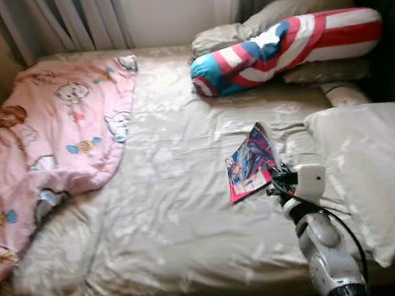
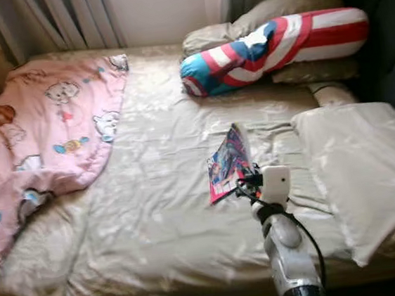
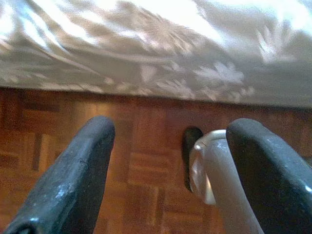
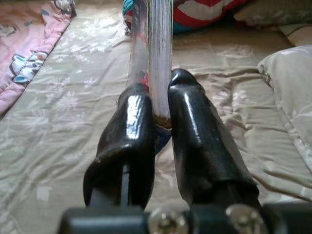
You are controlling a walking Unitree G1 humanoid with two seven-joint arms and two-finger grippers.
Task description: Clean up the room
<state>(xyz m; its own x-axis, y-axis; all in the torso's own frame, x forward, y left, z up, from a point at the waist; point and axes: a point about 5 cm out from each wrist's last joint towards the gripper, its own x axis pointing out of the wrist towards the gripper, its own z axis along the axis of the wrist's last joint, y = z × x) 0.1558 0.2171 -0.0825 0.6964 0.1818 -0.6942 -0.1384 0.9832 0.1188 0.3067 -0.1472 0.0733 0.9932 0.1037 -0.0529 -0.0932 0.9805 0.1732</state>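
This is a bedroom in a home: a bed (image 1: 176, 214) under a beige floral sheet carries pillows (image 1: 289, 11), a pink cartoon-print quilt (image 1: 48, 142) and a striped bolster (image 1: 286, 48) (curtains (image 1: 64, 20) hang behind, parquet floor (image 3: 146, 185) lies below).

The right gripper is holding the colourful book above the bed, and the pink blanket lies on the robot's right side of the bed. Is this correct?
Not quite. The right gripper does pinch the colourful book, but the pink blanket lies on the robot's left side of the bed, as the left eye view shows.
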